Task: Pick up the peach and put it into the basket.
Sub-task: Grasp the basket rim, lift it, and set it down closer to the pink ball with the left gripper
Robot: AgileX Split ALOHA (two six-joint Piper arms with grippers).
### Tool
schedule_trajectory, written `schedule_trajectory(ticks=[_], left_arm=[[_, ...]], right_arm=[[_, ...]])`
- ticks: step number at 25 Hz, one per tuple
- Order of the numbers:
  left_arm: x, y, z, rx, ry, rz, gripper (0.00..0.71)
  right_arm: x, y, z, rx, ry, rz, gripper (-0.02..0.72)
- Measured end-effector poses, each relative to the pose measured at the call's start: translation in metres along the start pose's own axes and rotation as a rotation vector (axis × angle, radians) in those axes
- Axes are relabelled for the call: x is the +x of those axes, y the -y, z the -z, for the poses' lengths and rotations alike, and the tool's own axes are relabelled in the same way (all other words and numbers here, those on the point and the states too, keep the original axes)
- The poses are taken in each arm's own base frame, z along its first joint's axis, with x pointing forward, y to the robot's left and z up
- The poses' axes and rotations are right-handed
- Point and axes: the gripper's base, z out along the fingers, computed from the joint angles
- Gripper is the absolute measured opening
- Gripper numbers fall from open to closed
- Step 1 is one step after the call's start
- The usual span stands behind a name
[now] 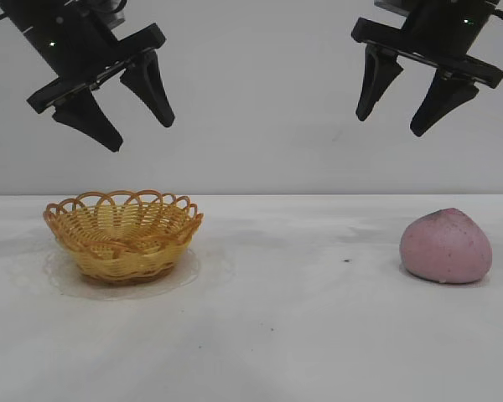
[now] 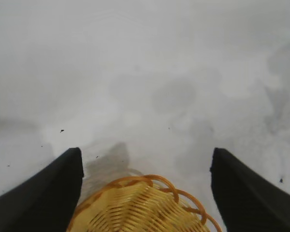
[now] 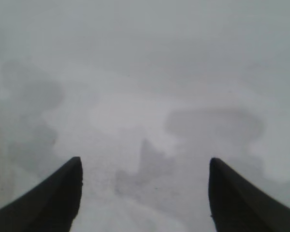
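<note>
The dusty pink peach (image 1: 446,245) lies on the white table at the right. The yellow-orange woven basket (image 1: 122,234) stands at the left; its looped rim also shows in the left wrist view (image 2: 150,205). My left gripper (image 1: 141,132) hangs open and empty high above the basket. My right gripper (image 1: 391,123) hangs open and empty high above the table, up and slightly left of the peach. The peach does not show in the right wrist view, where my right gripper (image 3: 144,164) sees only bare table.
The white table (image 1: 293,318) stretches between basket and peach with a few small dark specks (image 1: 346,260). A plain white wall stands behind.
</note>
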Motion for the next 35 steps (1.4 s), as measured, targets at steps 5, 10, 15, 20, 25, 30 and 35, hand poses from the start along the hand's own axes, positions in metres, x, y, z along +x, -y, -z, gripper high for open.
schedule_trajectory(ticks=[5,10,15,20,25,30,35], left_arm=[[0.000,0.000,0.000,0.000,0.000,0.000,0.516],[0.000,0.000,0.000,0.000,0.000,0.000,0.516],[-0.001,0.002,0.004,0.000,-0.057,-0.097,0.516],[-0.014,0.005,0.018,-0.033,-0.150,-0.288,0.516],[-0.020,0.007,0.030,-0.052,-0.245,-0.403,0.516],[-0.016,0.004,0.023,-0.042,-0.391,-0.454,0.516],[-0.013,0.006,-0.005,-0.045,-0.535,-0.529,0.516]], right_arm=[[0.000,0.000,0.000,0.000,0.000,0.000,0.470],[0.000,0.000,0.000,0.000,0.000,0.000,0.470],[0.000,0.000,0.000,0.000,0.000,0.000,0.470],[0.000,0.000,0.000,-0.001,-0.002,0.000,0.470],[0.001,0.000,0.000,-0.002,-0.007,0.000,0.470],[0.001,0.000,0.000,-0.003,-0.008,0.004,0.470],[0.001,0.000,0.000,-0.003,-0.009,0.004,0.470]])
